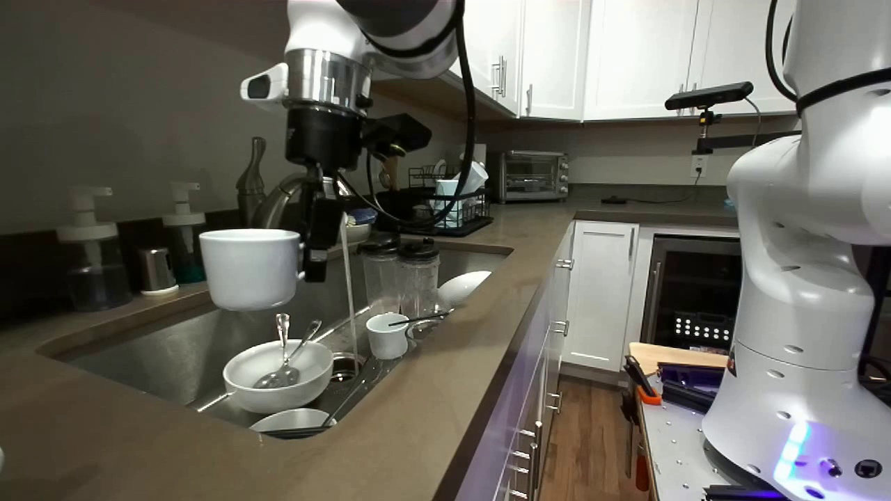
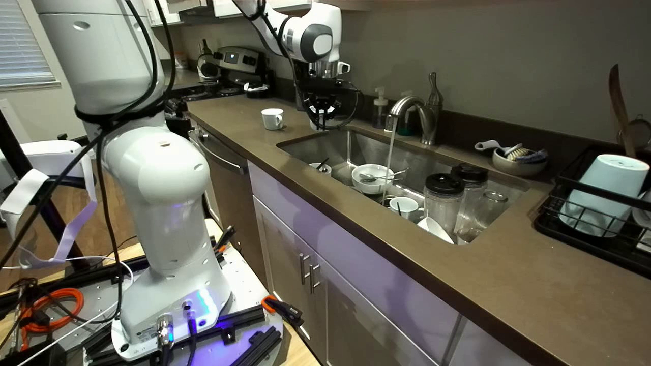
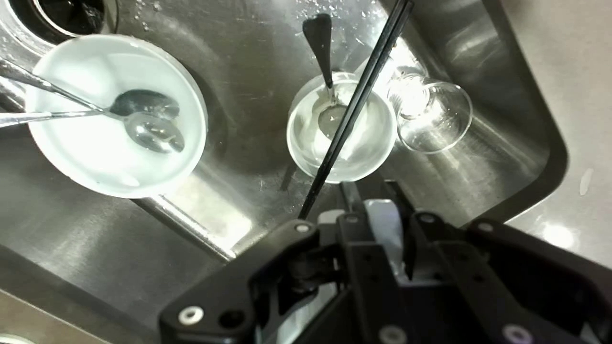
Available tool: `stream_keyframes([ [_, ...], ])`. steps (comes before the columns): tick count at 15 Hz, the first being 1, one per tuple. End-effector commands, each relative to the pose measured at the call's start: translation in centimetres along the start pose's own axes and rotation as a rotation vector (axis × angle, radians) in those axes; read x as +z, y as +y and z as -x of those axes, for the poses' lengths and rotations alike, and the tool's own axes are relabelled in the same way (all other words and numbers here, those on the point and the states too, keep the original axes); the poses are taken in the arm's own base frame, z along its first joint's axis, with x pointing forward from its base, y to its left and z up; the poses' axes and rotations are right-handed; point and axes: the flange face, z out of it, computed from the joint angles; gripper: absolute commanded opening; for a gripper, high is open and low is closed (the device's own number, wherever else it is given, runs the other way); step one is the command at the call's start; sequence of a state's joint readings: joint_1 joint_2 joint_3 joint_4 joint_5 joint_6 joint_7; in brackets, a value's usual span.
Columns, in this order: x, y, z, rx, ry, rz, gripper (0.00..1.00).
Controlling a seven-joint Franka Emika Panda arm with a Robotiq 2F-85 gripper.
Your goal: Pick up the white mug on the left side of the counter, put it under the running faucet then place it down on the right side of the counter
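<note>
The white mug [image 1: 249,270] hangs upright in the air above the sink, left of the running water in an exterior view. It also shows partly behind the gripper in an exterior view [image 2: 316,123]. My gripper [image 1: 317,264] points down and is shut on the mug's handle [image 3: 385,222], which sits between the fingers in the wrist view. The mug's body is mostly hidden there. The silver faucet [image 2: 411,104] is running, with its stream [image 2: 390,157] falling into the sink. In an exterior view the faucet [image 1: 284,198] is partly hidden by the gripper. The mug is apart from the stream.
The brownish counter [image 2: 508,264] surrounds the steel sink [image 2: 351,145]. The sink holds a bowl with spoons [image 1: 278,376], small cups [image 1: 387,335] and lidded jars [image 2: 442,198]. Another white mug [image 2: 272,118] stands on the counter. Soap bottles [image 1: 94,250] and a dish rack [image 2: 600,203] stand beside the sink.
</note>
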State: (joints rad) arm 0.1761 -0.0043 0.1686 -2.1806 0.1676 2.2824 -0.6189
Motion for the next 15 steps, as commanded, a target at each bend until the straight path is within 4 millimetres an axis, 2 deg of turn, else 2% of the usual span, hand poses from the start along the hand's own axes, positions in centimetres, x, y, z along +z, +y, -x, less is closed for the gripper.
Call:
stream_keyframes([
  [1,-0.1,0.0,-0.1,0.0,-0.001,0.0,0.15],
  [3,-0.1,0.0,-0.1,0.001,-0.001,0.0,0.15],
  [4,-0.1,0.0,-0.1,0.001,-0.001,0.0,0.04],
  [8,0.3,0.8,1.5,0.05,-0.007,-0.009,0.04],
  [15,0.4,3.2,7.2,0.209,-0.014,-0.013,0.04],
])
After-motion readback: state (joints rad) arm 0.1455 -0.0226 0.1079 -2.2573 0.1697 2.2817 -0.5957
